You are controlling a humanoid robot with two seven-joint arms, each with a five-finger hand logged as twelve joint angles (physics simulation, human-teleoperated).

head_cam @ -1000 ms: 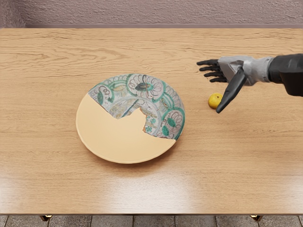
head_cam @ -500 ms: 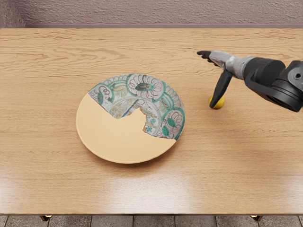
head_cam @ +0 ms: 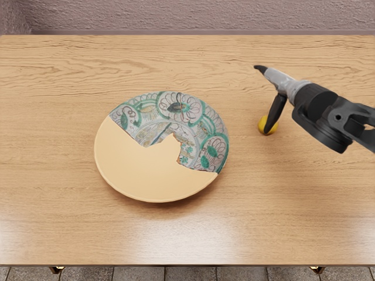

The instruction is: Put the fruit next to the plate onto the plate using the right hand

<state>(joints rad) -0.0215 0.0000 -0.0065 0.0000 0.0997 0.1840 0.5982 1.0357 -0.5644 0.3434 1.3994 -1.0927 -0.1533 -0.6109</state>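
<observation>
A wooden table (head_cam: 176, 234) fills the view, with a rough stone-like wall (head_cam: 176, 14) behind its far edge. Near the middle of the table lies a large round plate (head_cam: 137, 172). Its far and right part carries a green and grey ornamental pattern, while its near left part is plain tan, and nothing rests on it.

To the right of the plate, well apart from its rim, a small round yellow fruit (head_cam: 273, 126) sits on the bare table top.

The right arm comes in from the right edge, its dark forearm slanting toward the far left. The right hand (head_cam: 282, 86) hangs over the fruit and is seen nearly edge-on. Its fingers (head_cam: 265, 71) stretch out straight toward the far left, away from the fruit. The thumb (head_cam: 275, 112) points down and apart from them, so the hand is spread wide and grips nothing. The thumb's tip crosses in front of the fruit's middle; whether it touches the fruit cannot be told from this view.

The left arm does not show.
</observation>
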